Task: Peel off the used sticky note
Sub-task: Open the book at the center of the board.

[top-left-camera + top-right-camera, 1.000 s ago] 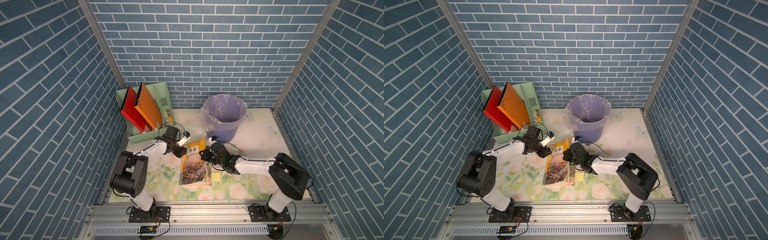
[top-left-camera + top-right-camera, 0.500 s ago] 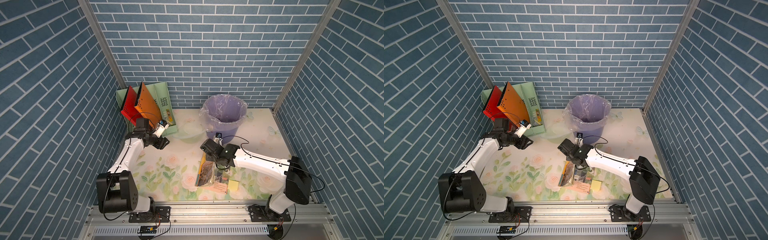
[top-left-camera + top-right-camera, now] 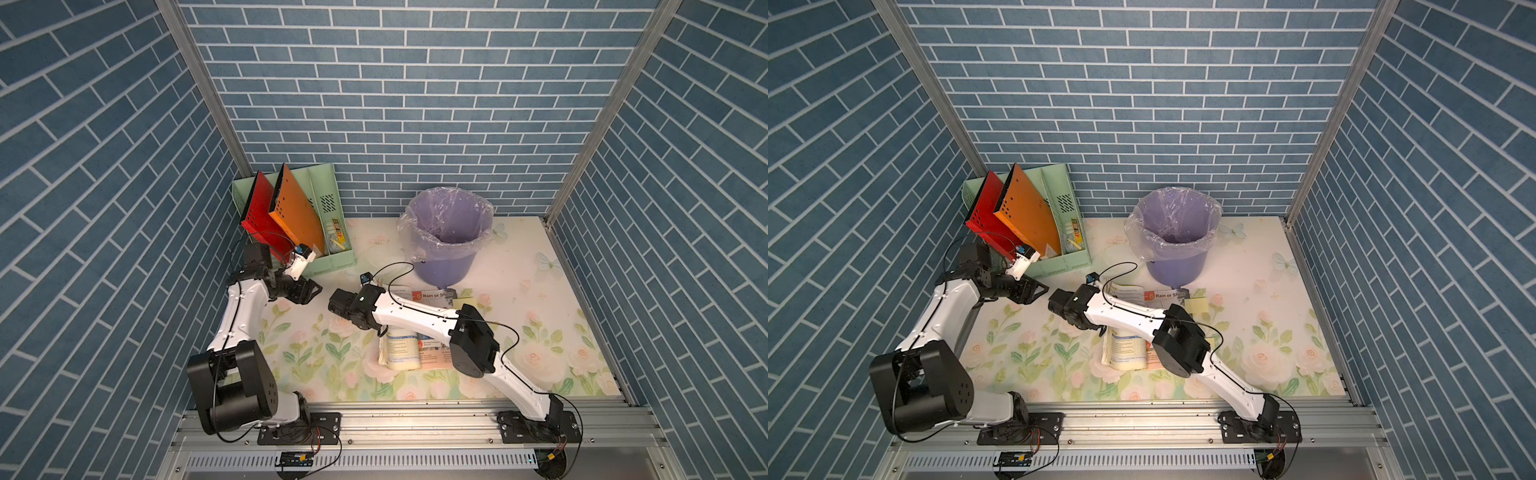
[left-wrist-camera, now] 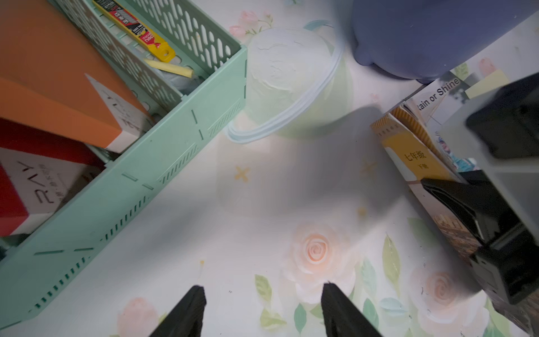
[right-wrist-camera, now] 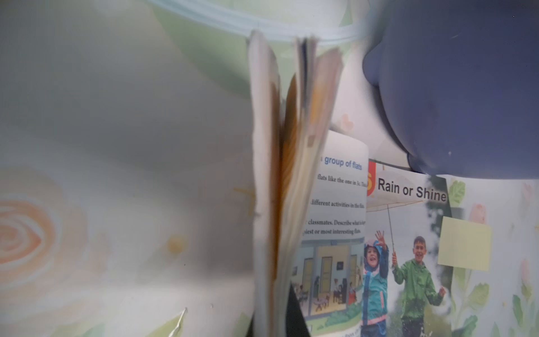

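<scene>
A book [image 3: 401, 353] lies open on the flowered table, its right-hand page headed "Rain or Shine" [image 5: 411, 189]. A pale yellow sticky note [image 5: 465, 246] sits at that page's outer edge, also visible in both top views [image 3: 464, 302] [image 3: 1197, 306]. My right gripper [image 5: 277, 315] is shut on a standing sheaf of the book's pages and cover [image 5: 280, 175]; it shows under the wrist in a top view [image 3: 380, 332]. My left gripper [image 4: 262, 291] hangs open and empty over bare cloth, left of the book [image 3: 313, 289].
A lined purple bin [image 3: 446, 232] stands behind the book. A green desk organizer [image 3: 328, 266] holds red and orange folders at the back left, with a utility knife [image 4: 137, 29] in it. A translucent lid [image 4: 280, 76] lies between the organizer and the bin.
The closed book has been opened and now lies flat with the right gripper holding pages upright. The left arm drew back from the book toward the organizer, jaws wider.
</scene>
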Action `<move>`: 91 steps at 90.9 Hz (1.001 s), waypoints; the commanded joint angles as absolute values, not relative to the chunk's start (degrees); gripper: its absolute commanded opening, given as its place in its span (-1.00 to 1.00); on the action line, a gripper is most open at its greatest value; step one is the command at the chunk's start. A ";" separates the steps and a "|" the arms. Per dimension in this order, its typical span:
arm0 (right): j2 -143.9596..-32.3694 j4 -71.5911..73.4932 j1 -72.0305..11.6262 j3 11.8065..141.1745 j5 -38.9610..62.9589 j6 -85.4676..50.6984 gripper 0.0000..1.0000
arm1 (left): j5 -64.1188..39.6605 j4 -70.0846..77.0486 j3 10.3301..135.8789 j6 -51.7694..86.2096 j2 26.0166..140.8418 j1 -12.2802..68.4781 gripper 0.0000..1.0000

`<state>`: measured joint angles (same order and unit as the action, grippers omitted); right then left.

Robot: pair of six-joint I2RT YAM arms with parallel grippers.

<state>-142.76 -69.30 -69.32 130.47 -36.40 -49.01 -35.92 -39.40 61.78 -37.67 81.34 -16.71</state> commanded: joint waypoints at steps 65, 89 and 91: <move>-103.60 -6.50 -60.82 78.49 -0.68 -48.29 0.99 | -34.34 -40.07 64.88 -38.01 80.49 -13.96 0.35; -85.15 -7.71 -51.89 60.20 0.67 -46.52 0.85 | -33.80 -37.50 61.93 -30.50 77.65 5.00 0.35; -83.89 -8.34 -50.92 58.60 0.48 -46.44 0.82 | -33.98 -36.93 61.78 -29.44 77.71 6.90 0.35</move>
